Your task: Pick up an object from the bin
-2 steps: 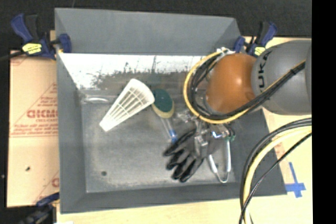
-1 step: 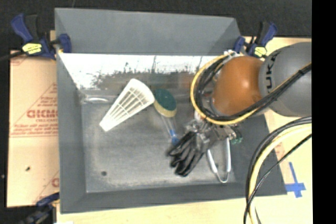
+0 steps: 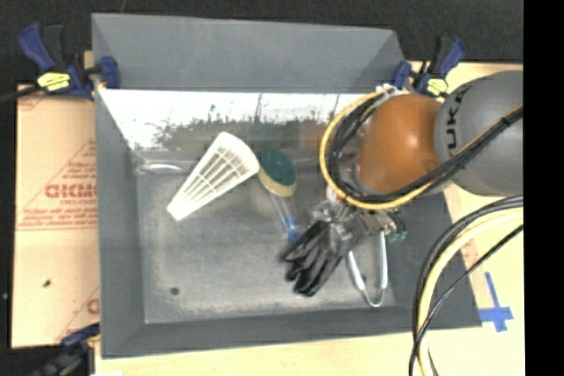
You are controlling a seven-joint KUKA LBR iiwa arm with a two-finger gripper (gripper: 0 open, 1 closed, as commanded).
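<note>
Black clump [image 3: 308, 264]: from my seat, that is what sits nearest the gripper [image 3: 335, 226]. It is a dark tangle of prongs in the lower right part of the bin [image 3: 247, 57], on the floor and a little way in from the near wall.

In the camera view, the arm comes in from the right, and its orange cover [image 3: 397, 145], ringed with yellow and black cables [image 3: 330, 163], hangs over the right side of the bin. The gripper's metal parts show just under that cover, right at the clump's upper end. I cannot tell whether the pincer is apart or together, nor whether it has hold of anything. The cover and the clump hide that.

A bent wire loop [image 3: 374, 282] lies just right of the clump, running down toward the near right corner. A clear tube [image 3: 284, 207] with a teal cap [image 3: 278, 174] lies up and left of the clump, and its lower end reaches the gripper's left side. Further left, a white ribbed cone [image 3: 211, 176] lies on its side near the middle of the floor. Its wide end is just beside the teal cap.
</note>
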